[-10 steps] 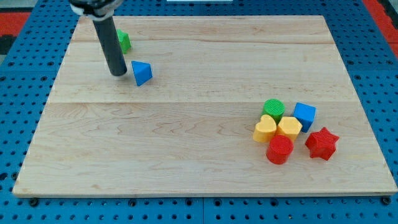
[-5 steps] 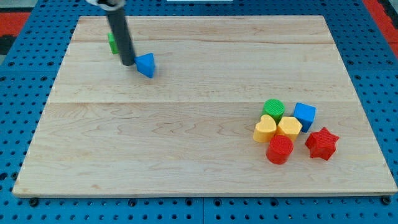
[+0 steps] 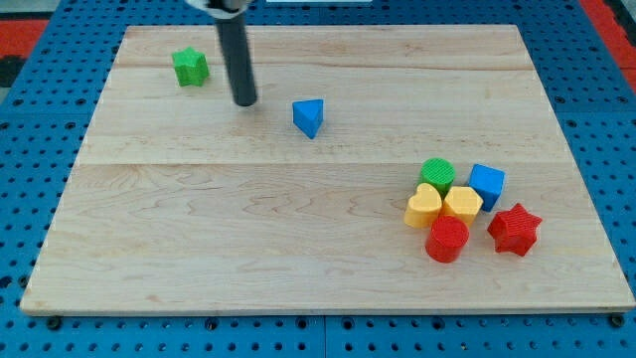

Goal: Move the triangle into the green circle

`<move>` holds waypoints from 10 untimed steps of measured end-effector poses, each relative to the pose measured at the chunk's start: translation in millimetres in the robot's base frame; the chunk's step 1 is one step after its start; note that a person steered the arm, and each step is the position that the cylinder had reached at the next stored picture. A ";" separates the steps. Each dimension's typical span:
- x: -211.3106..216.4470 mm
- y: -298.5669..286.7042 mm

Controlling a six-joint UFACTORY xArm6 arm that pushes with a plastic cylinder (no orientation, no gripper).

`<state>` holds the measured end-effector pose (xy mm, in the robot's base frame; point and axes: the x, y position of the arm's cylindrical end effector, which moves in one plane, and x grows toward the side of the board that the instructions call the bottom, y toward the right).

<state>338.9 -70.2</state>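
A blue triangle (image 3: pixel 309 116) lies on the wooden board above its middle. My tip (image 3: pixel 244 101) rests on the board to the triangle's left, a short gap apart from it. A green circle (image 3: pixel 436 173) sits at the view's right, at the top of a cluster of blocks, far from the triangle.
The cluster holds a blue cube (image 3: pixel 487 184), a yellow heart (image 3: pixel 423 206), a yellow hexagon (image 3: pixel 462 202), a red cylinder (image 3: pixel 447 239) and a red star (image 3: pixel 514 229). A green star-like block (image 3: pixel 190 67) sits at the upper left of the board (image 3: pixel 248 249).
The blue triangle has slid to the right and slightly down. My tip has moved right too and now stands apart from the triangle. The green star-like block is now uncovered.
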 end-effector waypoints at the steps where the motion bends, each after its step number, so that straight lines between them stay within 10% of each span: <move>1: 30.1 103.2; 2: 59.1 132.2; 4: -22.0 71.0; 10: 117.8 147.4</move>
